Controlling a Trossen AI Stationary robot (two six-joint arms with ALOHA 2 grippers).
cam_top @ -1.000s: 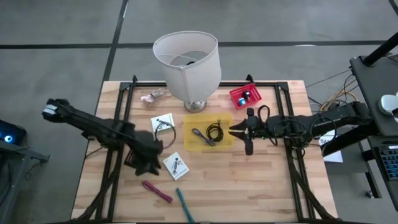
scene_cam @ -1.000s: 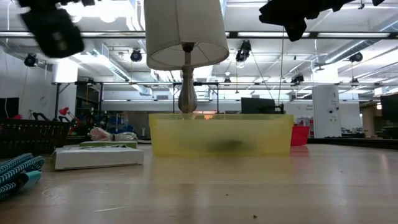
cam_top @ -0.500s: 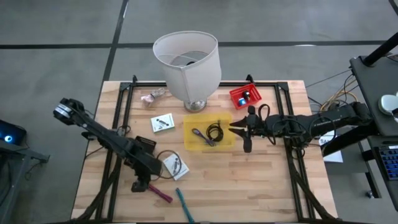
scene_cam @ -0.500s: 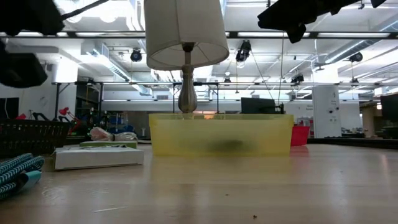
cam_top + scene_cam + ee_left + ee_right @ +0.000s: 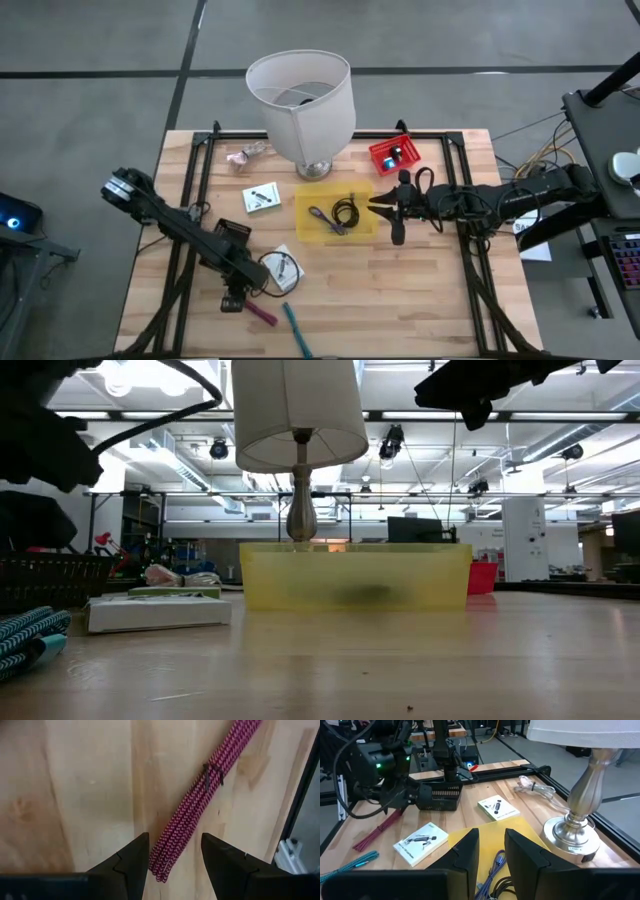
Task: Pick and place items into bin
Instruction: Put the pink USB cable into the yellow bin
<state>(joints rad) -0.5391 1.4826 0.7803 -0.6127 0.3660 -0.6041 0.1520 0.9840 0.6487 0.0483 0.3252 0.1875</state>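
Note:
A magenta cord bundle lies flat on the table near its front edge, and a teal cord bundle lies beside it. My left gripper (image 5: 172,854) is open low over the magenta bundle's end (image 5: 161,867); one finger stands on each side of it, without touching. It also shows in the high view (image 5: 232,298). The yellow bin (image 5: 365,190) holds a purple looped cord (image 5: 320,217) and a coiled black cable (image 5: 346,212). My right gripper (image 5: 388,212) hangs over the bin's right edge, its fingers a little apart and empty.
A big white lampshade (image 5: 300,100) on its base stands behind the bin. A small red tray (image 5: 393,153) sits at the back right. Two white boxes (image 5: 262,197) (image 5: 282,268) lie left of the bin, and a bundled pale cord lies at the back left.
My left gripper has swung from beside the white boxes toward the table's near edge and come down over the magenta bundle's end. My right gripper has kept still.

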